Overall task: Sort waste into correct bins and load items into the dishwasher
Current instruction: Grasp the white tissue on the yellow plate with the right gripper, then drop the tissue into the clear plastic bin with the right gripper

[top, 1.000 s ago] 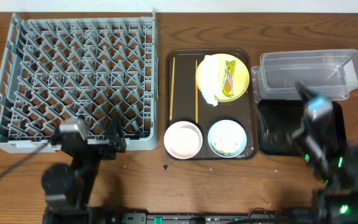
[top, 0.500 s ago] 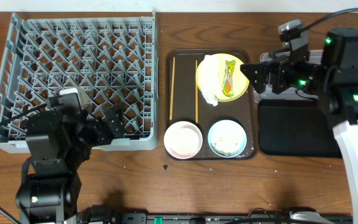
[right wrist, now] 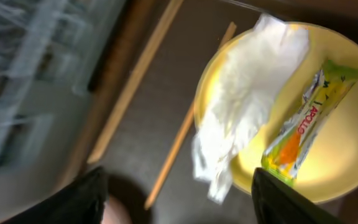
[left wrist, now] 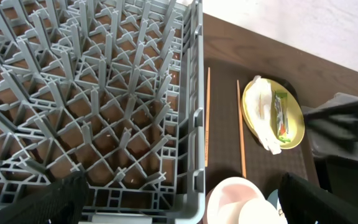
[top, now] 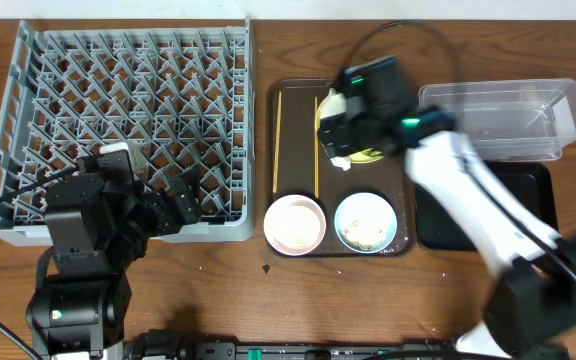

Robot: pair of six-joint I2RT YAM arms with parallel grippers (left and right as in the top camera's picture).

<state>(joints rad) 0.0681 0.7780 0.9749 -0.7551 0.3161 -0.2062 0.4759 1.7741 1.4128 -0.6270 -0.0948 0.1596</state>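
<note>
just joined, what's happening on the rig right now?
Nothing is held yet. The right gripper hovers open over the yellow plate, which carries the napkin and the snack wrapper. The left gripper sits open at the dish rack's near edge. The chopsticks, white bowl and blue bowl lie on the brown tray, none loaded yet.

You see a matt grey plastic rack [top: 128, 130], a grained wooden table [top: 218, 295], a glossy yellow plate [right wrist: 353, 149], a crumpled paper napkin [right wrist: 247, 106], a shiny printed wrapper [right wrist: 300, 127] and a clear smooth plastic tub [top: 508, 110].
</note>
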